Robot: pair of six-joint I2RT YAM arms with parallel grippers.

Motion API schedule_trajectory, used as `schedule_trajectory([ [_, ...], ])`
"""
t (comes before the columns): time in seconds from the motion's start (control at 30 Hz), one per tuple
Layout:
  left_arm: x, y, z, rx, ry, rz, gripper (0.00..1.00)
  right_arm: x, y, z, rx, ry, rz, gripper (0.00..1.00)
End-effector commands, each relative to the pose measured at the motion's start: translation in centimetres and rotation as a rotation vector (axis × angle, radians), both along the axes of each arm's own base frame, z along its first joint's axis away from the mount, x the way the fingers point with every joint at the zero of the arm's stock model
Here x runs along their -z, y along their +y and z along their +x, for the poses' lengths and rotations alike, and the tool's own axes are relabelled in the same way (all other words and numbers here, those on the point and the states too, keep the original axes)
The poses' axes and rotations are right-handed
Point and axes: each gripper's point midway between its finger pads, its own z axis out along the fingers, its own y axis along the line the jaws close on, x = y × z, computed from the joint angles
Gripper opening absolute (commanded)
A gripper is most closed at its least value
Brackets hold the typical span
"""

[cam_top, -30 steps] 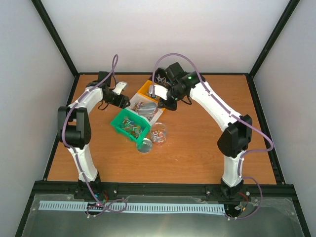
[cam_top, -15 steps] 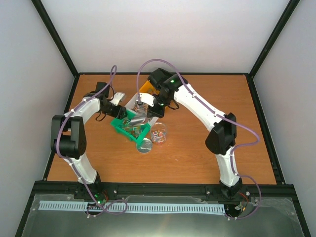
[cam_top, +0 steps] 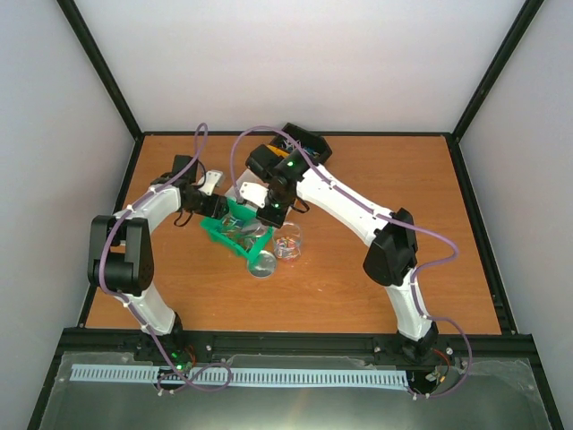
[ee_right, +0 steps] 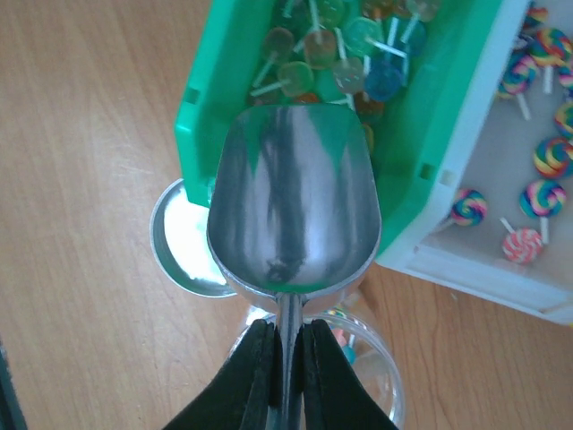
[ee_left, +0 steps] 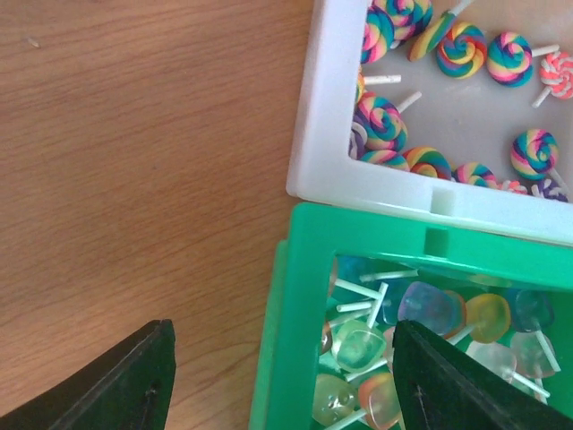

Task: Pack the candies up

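Note:
The candies are small lollipops with white sticks. Translucent ones [ee_right: 345,45] fill the green bin [cam_top: 235,235], and they also show in the left wrist view [ee_left: 430,309]. Rainbow swirl candies [ee_left: 457,45] lie in the white bin [ee_left: 318,134]. My left gripper [cam_top: 218,208] is open, and its jaws straddle the green bin's left wall [ee_left: 291,340]. My right gripper [cam_top: 267,213] is shut on the handle of an empty metal scoop [ee_right: 291,206]. It holds the scoop over the green bin's near end [ee_right: 201,116].
A clear jar [cam_top: 288,242] holding a few candies stands right of the green bin, below the scoop handle [ee_right: 363,358]. Its round silver lid [cam_top: 261,264] lies beside it on the table [ee_right: 183,242]. The white bin [ee_right: 501,264] touches the green bin.
My right arm has swung left with the scoop, from over the white and orange bins to above the green bin. My left gripper has moved nearer, onto the green bin's corner.

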Motion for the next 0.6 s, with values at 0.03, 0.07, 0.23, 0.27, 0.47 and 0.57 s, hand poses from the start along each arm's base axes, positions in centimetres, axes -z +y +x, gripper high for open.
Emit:
schedule_trajectory([
  [0.03,-1.7,0.4,1.4,-0.047,-0.062,-0.001,0.69,-0.1,-0.8,1.2,0.1,-0.078,-0.06,0.03],
  [0.07,-1.7,0.5,1.3,-0.051,-0.061,0.003,0.69,0.2,-0.8,0.9,0.103,-0.072,-0.067,0.03],
  [0.23,-1.5,0.6,1.2,-0.062,-0.056,0.005,0.69,0.5,-0.3,-0.2,0.124,-0.029,-0.051,0.03],
  [0.27,-1.5,0.6,1.3,-0.066,-0.055,0.004,0.69,0.6,-0.2,-0.2,0.127,-0.026,-0.049,0.03],
  [0.47,-1.4,0.5,1.3,-0.072,-0.05,-0.005,0.69,1.1,0.5,-0.3,0.136,0.009,-0.039,0.03],
  [0.57,-1.2,0.5,1.2,-0.074,-0.044,-0.007,0.69,1.6,0.7,-0.1,0.141,0.013,-0.045,0.03],
])
